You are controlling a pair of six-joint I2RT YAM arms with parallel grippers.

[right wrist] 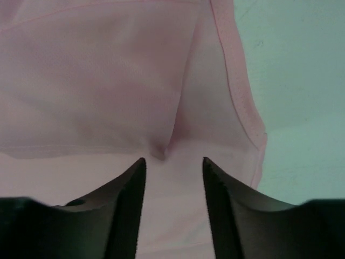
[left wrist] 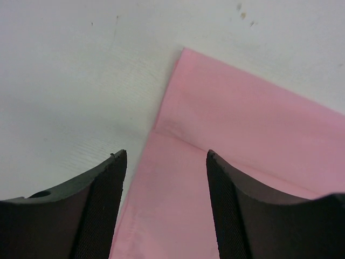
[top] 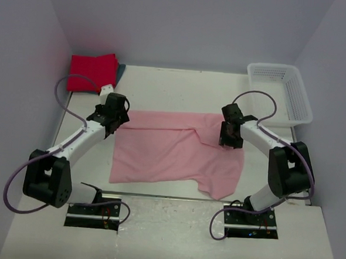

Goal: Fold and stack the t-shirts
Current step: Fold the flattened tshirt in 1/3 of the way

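Observation:
The pale pink t-shirt (top: 172, 150) lies partly folded across the middle of the table, its upper part doubled over. My left gripper (top: 113, 123) hovers open at the shirt's upper left corner (left wrist: 215, 118), nothing between its fingers (left wrist: 102, 205). My right gripper (top: 229, 140) stands open over the shirt's right side, where a small pinched crease (right wrist: 161, 148) and the hemmed edge (right wrist: 242, 102) show. A folded crimson-red t-shirt (top: 92, 72) rests at the back left corner, on a dark teal t-shirt (top: 120, 71) whose edge peeks out.
A white plastic mesh basket (top: 281, 92) stands at the back right. Grey walls close in the table on three sides. Bare white tabletop (left wrist: 64, 81) lies left of the pink shirt.

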